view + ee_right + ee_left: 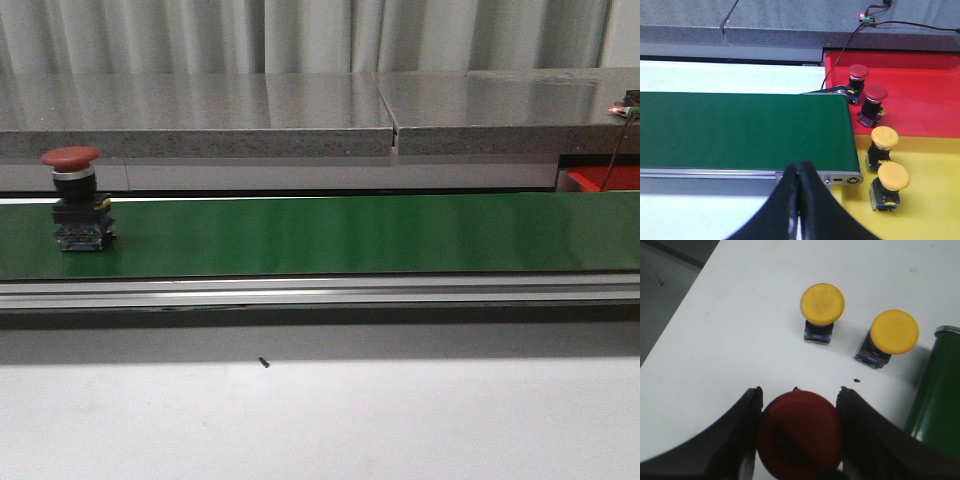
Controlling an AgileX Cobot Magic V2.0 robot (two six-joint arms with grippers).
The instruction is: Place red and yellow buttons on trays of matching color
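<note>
In the left wrist view my left gripper (800, 392) is shut on the cap of a red button (800, 435), held over the white table (730, 330). Two yellow buttons (822, 305) (894, 332) stand on the table beyond it. Another red button (77, 200) stands on the green belt (350, 235) at the far left of the front view. My right gripper (799, 166) is shut and empty, near the belt's end. The red tray (920, 85) holds two red buttons (858, 75) (875, 95). The yellow tray (935, 200) holds two yellow buttons (884, 140) (892, 179).
A grey stone ledge (300, 120) runs behind the belt. The belt's metal rail (320, 292) borders its near side. A small board with a lit red light and wires (865, 17) lies on the ledge above the red tray. The belt's roller end (935, 390) stands beside the yellow buttons.
</note>
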